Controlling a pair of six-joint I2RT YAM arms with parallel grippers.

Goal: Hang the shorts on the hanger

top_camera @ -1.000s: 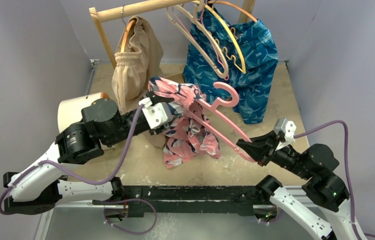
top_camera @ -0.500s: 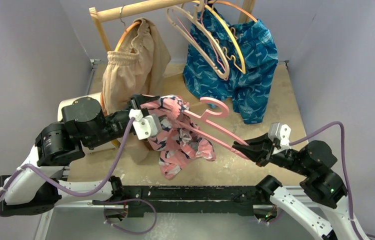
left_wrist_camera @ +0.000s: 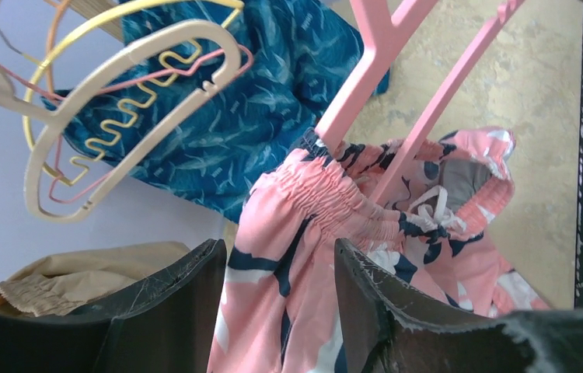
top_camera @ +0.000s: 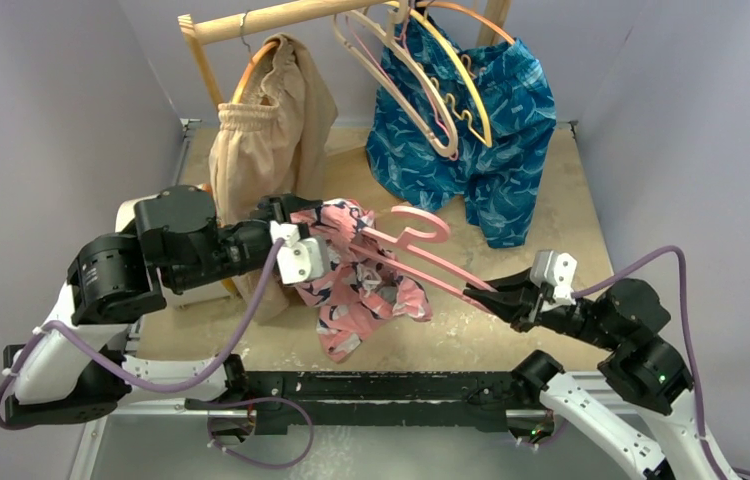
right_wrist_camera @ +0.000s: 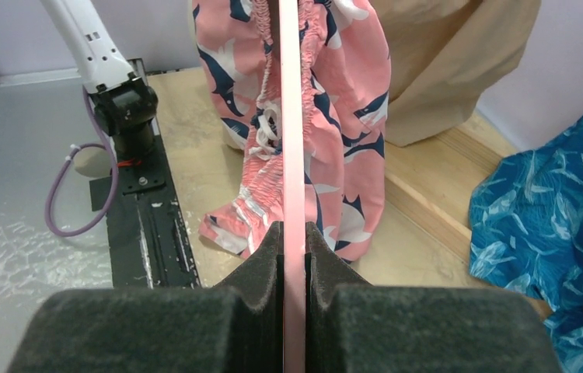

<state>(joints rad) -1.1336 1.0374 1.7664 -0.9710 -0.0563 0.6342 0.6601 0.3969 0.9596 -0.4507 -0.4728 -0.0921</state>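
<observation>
The right fingers [right_wrist_camera: 261,268] are clamped on the end of one arm of the pink hanger [right_wrist_camera: 293,116], holding it tilted above the desk [top_camera: 551,200]. The left fingers [left_wrist_camera: 183,303] pinch the pink shark-print shorts [top_camera: 361,295] by the elastic waistband, which is bunched around the hanger's bars. The legs dangle beneath, in front of the beige shorts [top_camera: 271,130] and blue shorts [top_camera: 491,130] hanging on the wooden rack [top_camera: 281,17].

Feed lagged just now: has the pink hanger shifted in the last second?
Yes. The pink hanger moved left, its hook now clear of the hanging blue shorts.
</observation>
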